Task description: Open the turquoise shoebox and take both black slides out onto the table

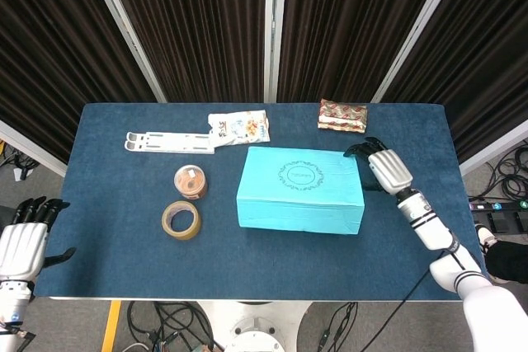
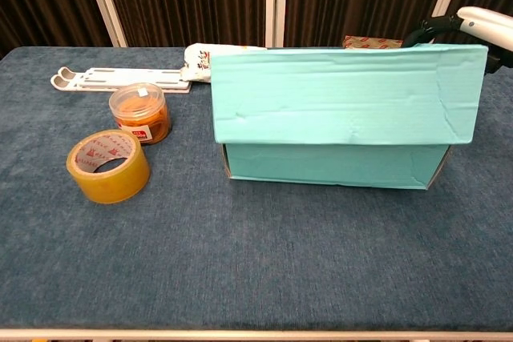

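Note:
The turquoise shoebox lid (image 1: 301, 187) is raised off the box and tilted, its long side face (image 2: 345, 94) turned toward the chest camera. Under it a strip of the turquoise base (image 2: 321, 172) shows on the blue table. My right hand (image 1: 386, 169) is at the lid's far right corner and holds it up there; its dark fingers (image 2: 422, 31) curl over the top edge. The black slides are hidden inside. My left hand (image 1: 21, 243) hangs off the table's front left corner, fingers apart, holding nothing.
Left of the box stand a roll of tape (image 2: 108, 166) and a small orange-filled jar (image 2: 140, 112). Behind them lie a white folding stand (image 1: 167, 142) and a snack bag (image 1: 239, 127). A brown snack packet (image 1: 341, 114) lies at the back right.

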Robot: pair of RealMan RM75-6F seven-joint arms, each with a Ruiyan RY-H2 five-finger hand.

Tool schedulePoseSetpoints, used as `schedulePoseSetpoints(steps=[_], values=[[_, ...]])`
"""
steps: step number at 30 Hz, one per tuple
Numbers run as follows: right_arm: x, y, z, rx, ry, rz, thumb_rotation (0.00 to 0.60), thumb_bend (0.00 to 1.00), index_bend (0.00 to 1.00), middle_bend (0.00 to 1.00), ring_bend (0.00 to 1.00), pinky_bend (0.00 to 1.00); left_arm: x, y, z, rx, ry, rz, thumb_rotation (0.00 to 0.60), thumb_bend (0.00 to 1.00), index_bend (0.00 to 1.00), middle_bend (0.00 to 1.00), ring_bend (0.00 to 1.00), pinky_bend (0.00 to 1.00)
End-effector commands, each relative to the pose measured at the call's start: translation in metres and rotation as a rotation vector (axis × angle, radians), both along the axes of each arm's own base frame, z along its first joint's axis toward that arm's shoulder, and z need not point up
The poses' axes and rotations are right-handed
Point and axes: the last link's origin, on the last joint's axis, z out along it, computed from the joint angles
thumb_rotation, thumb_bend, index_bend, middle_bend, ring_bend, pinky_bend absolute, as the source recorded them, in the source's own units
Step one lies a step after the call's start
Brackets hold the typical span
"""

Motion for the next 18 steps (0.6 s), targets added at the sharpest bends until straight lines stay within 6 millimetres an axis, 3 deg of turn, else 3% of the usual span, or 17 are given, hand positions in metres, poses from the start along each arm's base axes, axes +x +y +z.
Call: schedulePoseSetpoints(steps=[1,18], values=[[0.000,-0.006,0.009,0.059,-0.105,-0.094,0.600,0.59,0.48,0.35,0.22,0.12,0.000,0.000,0.000,-0.001,-0.001,-0.001,0.600,0.01,0.22,0.18,0.11,0.11],[0.019,-0.018,0.014,0.354,-0.588,-0.462,0.600,0.64,0.50,0.37,0.22,0.02,0.002,-0.001,0.002,0.002,-0.004,-0.010,0.600,0.01,0.22,0.18,0.11,0.11]])
